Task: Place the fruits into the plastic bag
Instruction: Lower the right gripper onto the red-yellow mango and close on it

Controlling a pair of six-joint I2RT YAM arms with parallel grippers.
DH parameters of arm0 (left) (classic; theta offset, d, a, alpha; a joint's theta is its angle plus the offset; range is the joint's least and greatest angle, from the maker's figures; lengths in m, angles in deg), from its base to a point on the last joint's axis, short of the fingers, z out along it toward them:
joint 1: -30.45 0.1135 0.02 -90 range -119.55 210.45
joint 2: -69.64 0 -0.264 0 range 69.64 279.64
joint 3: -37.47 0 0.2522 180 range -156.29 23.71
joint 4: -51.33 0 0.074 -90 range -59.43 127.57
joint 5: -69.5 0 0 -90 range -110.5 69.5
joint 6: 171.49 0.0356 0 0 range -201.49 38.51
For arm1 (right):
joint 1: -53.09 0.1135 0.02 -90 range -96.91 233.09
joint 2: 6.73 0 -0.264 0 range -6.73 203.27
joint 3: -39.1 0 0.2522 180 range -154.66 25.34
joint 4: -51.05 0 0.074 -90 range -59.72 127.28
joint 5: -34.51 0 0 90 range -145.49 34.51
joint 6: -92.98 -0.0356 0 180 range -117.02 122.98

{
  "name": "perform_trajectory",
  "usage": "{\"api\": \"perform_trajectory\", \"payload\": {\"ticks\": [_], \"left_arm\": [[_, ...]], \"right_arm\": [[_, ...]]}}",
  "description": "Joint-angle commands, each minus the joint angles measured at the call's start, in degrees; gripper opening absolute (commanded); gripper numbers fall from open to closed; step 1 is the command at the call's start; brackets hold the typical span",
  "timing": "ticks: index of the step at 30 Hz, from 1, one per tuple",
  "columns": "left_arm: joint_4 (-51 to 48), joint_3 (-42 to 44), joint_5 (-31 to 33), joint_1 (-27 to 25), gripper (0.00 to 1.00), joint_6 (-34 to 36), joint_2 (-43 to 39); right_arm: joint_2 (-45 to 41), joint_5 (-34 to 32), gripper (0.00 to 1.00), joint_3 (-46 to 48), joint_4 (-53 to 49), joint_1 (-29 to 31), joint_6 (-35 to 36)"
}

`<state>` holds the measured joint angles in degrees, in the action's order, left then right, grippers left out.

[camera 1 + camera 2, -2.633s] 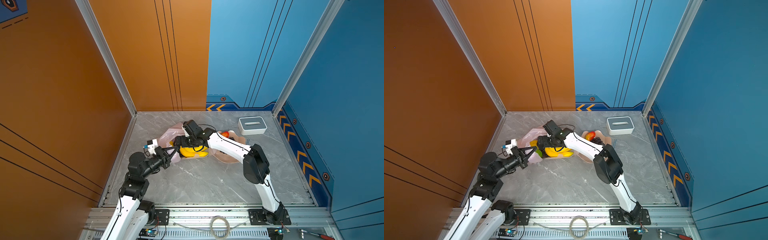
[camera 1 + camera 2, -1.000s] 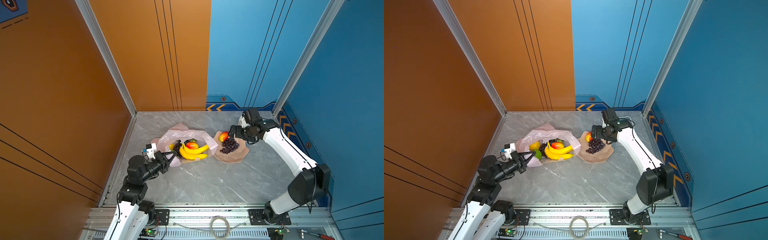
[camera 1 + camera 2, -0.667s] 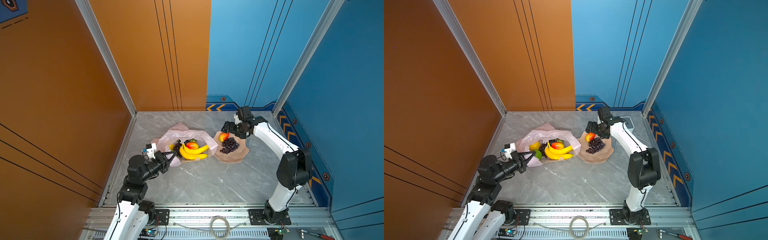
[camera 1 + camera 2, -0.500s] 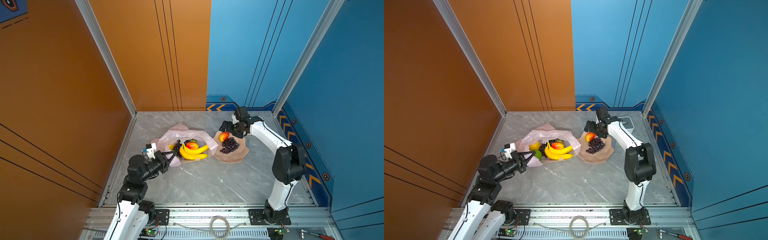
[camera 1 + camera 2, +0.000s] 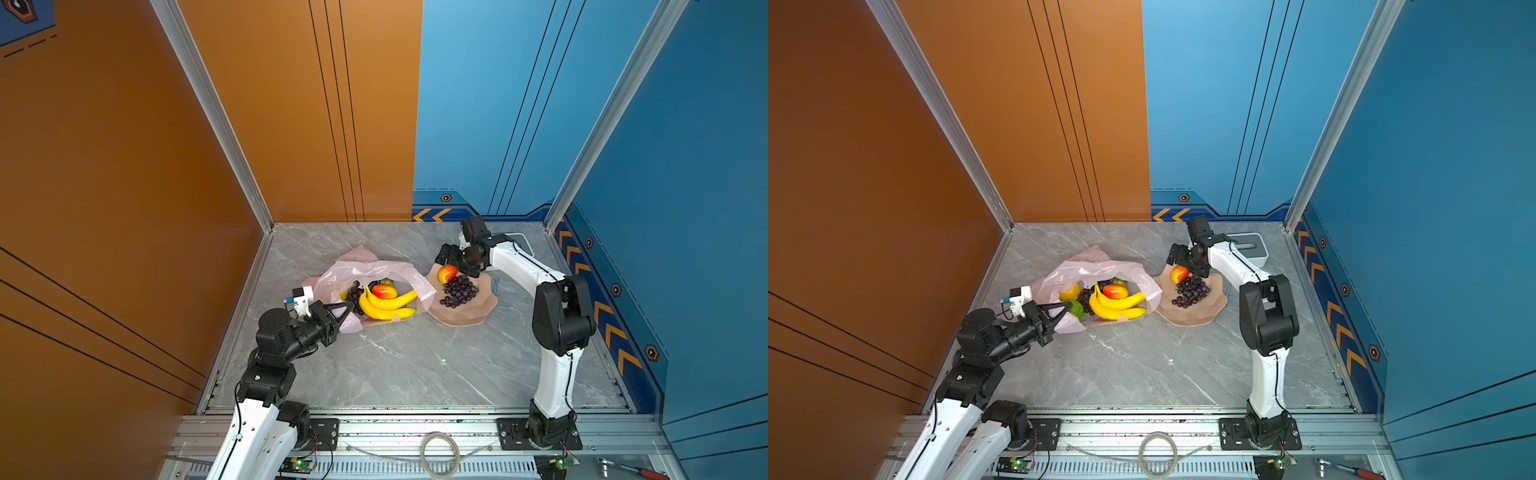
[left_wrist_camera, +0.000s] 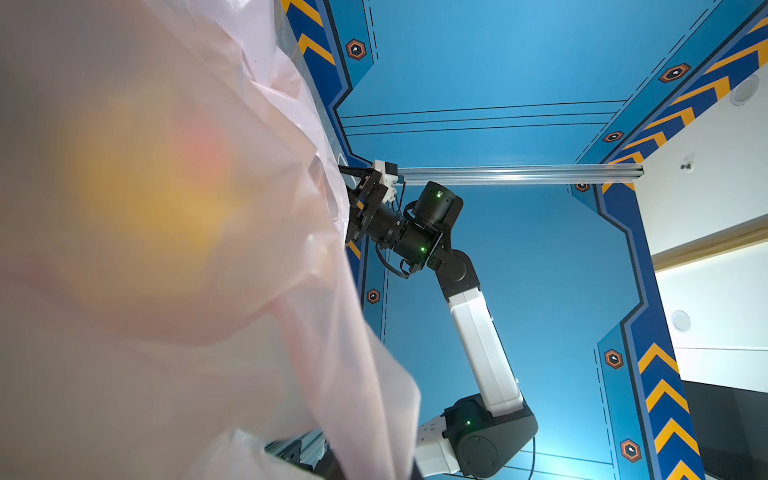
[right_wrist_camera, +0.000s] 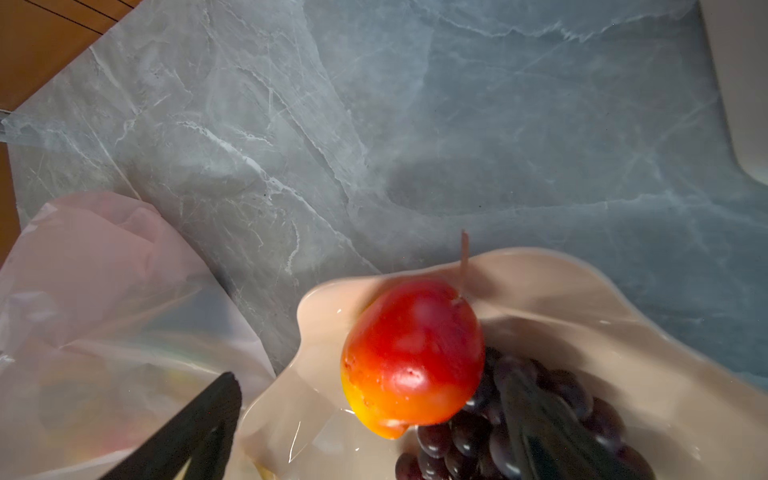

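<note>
On the grey marbled counter [image 5: 395, 365], between an orange wall [image 5: 291, 104] and a blue wall [image 5: 478, 104], the left pincer [image 5: 349, 306] is clamped on the plastic bag [image 5: 365, 268] of fruits [image 5: 386, 301], while the right pincer [image 7: 372, 376] straddles the bowl's [image 5: 469, 313] mango [image 7: 411, 353], jaws wide.

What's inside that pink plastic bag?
A banana bunch, a red-yellow mango, dark grapes, a lime and a yellow fruit. Anything beneath them or under the folds of the bag is hidden.

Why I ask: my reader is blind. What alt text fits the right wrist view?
A red-yellow mango lies in the peach bowl beside grapes, framed by the open right gripper; the pink plastic bag sits alongside.
</note>
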<state>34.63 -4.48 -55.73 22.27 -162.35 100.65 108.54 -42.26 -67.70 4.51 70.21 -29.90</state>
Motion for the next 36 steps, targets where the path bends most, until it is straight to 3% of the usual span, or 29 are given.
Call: {"api": "perform_trajectory", "payload": {"ticks": [1,16,26,33,36], "left_arm": [[1.4,0.3,-1.1,0.5,0.0,-0.1,-0.6],[0.9,1.0,-1.5,0.7,0.0,-0.2,-1.0],[1.1,0.9,-2.0,1.1,0.0,-0.2,-0.6],[1.0,1.4,-2.2,1.2,0.0,-0.4,-1.0],[1.0,1.4,-2.3,1.4,0.0,-0.6,-1.3]], "right_arm": [[1.8,-2.0,0.95,-2.0,1.1,0.0,-0.5],[7.2,-4.4,0.8,-4.9,1.0,0.5,-0.6],[6.2,-5.9,0.61,-4.6,1.0,1.1,-0.6],[5.5,-6.4,0.41,-4.4,0.6,1.2,-0.4],[5.1,-6.6,0.39,-4.3,0.4,1.2,-0.3]]}}
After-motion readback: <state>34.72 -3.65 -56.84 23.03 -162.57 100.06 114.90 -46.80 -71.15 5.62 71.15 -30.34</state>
